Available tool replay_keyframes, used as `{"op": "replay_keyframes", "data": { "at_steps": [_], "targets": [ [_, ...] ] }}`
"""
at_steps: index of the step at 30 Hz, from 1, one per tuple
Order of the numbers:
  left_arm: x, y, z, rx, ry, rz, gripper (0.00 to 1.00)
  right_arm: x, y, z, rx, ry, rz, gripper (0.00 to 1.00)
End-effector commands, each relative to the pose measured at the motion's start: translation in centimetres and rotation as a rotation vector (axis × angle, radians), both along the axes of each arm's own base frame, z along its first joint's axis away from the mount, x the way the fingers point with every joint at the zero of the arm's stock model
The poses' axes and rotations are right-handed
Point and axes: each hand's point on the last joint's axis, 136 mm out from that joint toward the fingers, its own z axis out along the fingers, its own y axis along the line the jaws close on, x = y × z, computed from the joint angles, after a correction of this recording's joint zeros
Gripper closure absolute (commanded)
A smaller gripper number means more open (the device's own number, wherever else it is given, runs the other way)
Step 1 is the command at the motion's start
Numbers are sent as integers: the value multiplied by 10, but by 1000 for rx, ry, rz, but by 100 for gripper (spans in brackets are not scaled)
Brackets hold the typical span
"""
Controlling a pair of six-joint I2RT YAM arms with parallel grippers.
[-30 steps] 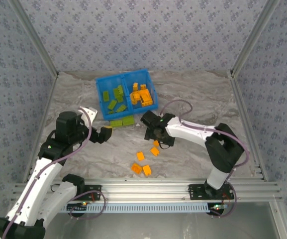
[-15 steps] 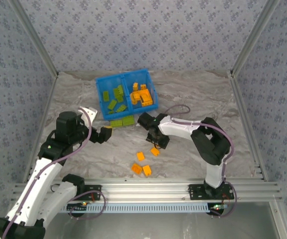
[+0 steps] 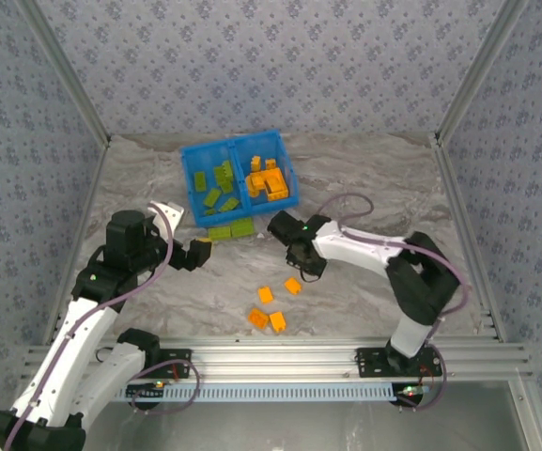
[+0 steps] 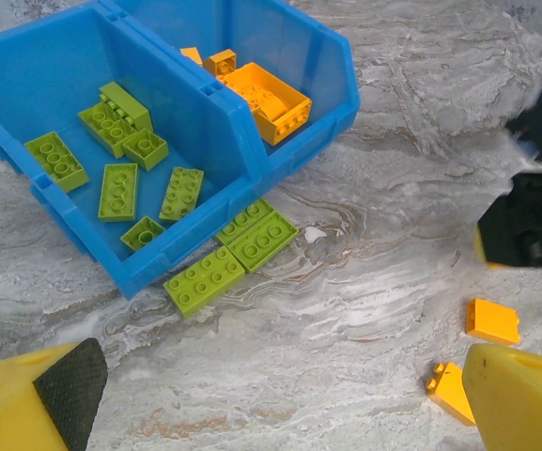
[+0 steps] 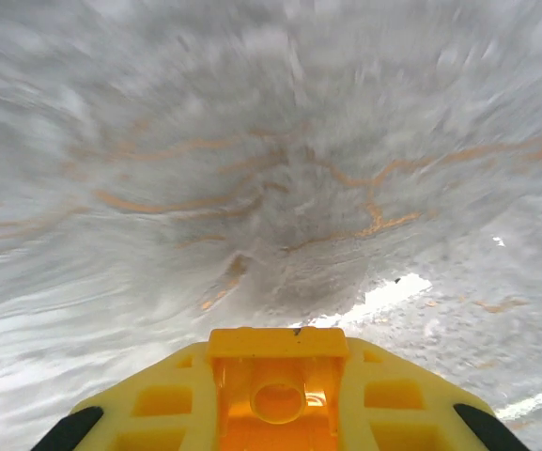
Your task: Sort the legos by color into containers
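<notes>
The surface [image 3: 364, 178] is grey-white marbled stone-print with thin rust veins. On it sits a glossy blue plastic bin [image 4: 252, 141], split by a central wall into two rectangular compartments. The left compartment [image 3: 195, 169] holds flat, studded lime green bricks [image 4: 120, 178] lying at mixed angles. The right compartment [image 3: 287, 178] holds a heap of orange bricks [image 4: 266, 99]. Three more green plates [image 4: 238, 249] lie on the surface right against the bin's front wall. Four small loose orange pieces [image 3: 271, 308], some wedge-shaped, are scattered nearer the arm bases. The right end effector [image 3: 301, 258] hangs just beside them, clamped on an orange brick [image 5: 275, 395] whose hollow underside and round inner tube face the wrist camera between ribbed yellow plastic fingers [image 5: 158, 399]. The left end effector [image 4: 280, 395] hovers just in front of the bin's front-left corner, with its yellow, black-padded fingers spread wide and nothing between them.
</notes>
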Motion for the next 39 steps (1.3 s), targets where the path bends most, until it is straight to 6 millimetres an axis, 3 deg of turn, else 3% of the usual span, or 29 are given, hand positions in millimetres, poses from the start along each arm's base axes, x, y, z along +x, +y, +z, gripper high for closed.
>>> {"op": "replay_keyframes", "data": {
  "at_steps": [1, 5, 9, 12, 15, 20, 23, 28, 32, 35, 39],
  "targets": [
    [-2, 2, 9, 2, -29, -1, 1, 35, 1, 91, -32, -302, 163, 76],
    [-1, 2, 9, 0, -28, -3, 1, 73, 36, 163, -36, -560, 424, 72],
    [-2, 2, 9, 2, -29, -1, 1, 114, 69, 196, -67, -655, 600, 71],
    [-2, 4, 10, 5, -34, 5, 1, 157, 84, 193, -83, -635, 634, 71],
    [-3, 5, 10, 11, -37, 9, 1, 201, 99, 177, -15, -589, 633, 72],
    [-3, 7, 13, 9, -52, 18, 1, 263, 118, 135, 61, -513, 622, 72],
    [-3, 6, 11, 7, -44, 16, 1, 290, 124, 109, 93, -489, 603, 71],
    [-2, 4, 10, 7, -36, 6, 1, 313, 139, 81, 228, -500, 588, 69],
    [-1, 4, 9, 7, -32, 5, 1, 319, 151, 78, 277, -524, 592, 57],
    [-2, 4, 9, 7, -30, 5, 1, 322, 151, 88, 287, -548, 578, 46],
    [-2, 4, 8, 7, -29, 5, 1, 323, 147, 123, 290, -602, 569, 41]
  ]
}}
